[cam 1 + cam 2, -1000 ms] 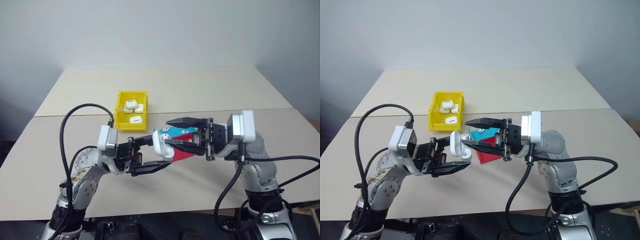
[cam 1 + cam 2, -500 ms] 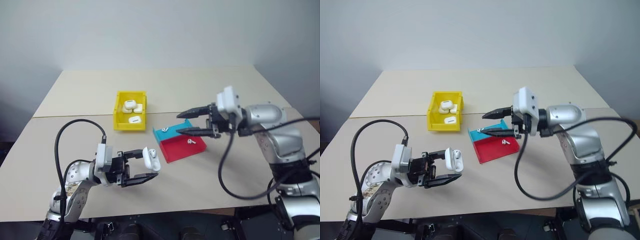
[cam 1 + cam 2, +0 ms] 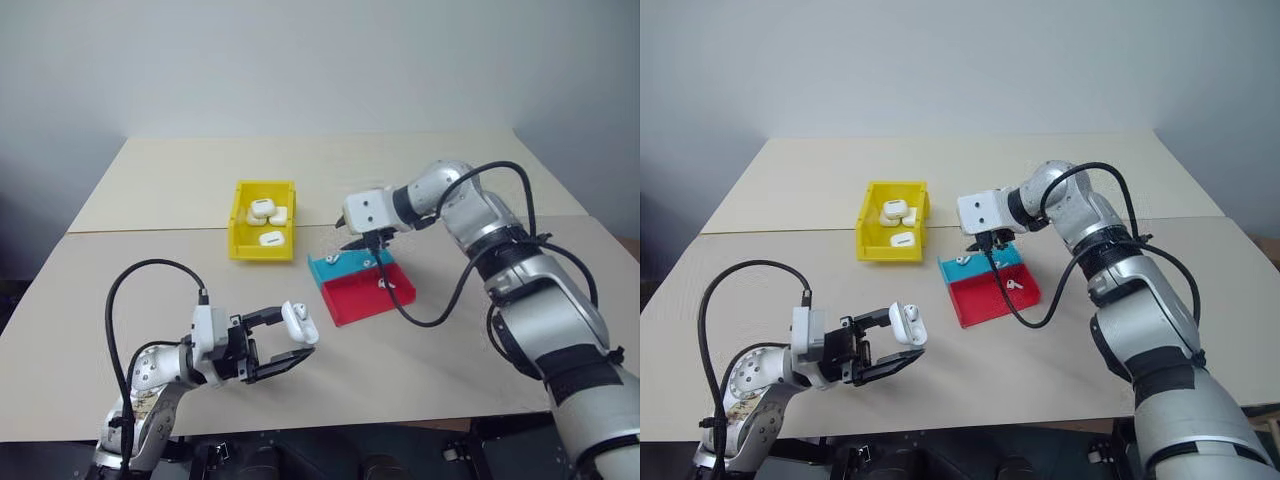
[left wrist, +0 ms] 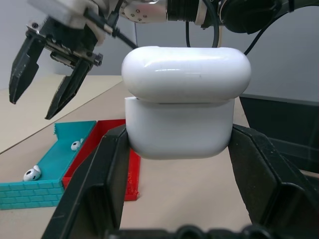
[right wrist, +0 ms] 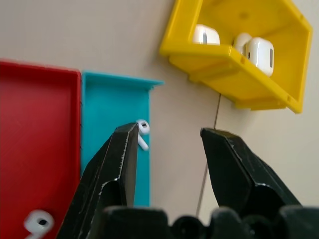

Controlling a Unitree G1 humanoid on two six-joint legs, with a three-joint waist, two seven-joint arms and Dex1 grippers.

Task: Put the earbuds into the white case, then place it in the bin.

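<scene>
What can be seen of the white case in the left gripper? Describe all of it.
The white case is a small, glossy, rounded pebble of smooth plastic. A seam shows between its lid and its body; the lid sits slightly raised and offset, not flush. It is held upright off the table, clamped at its lower body between the two black fingers of the left gripper. Nothing else touches it. It hangs near the table's front edge, apart from the red and teal tray.

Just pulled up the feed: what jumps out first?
The left gripper is shut on a white case, lid open, above the table's near side. The right gripper, fingers open, hangs over the teal end of the red and teal tray, where an earbud lies. Behind sits the yellow bin with four more cases.
</scene>
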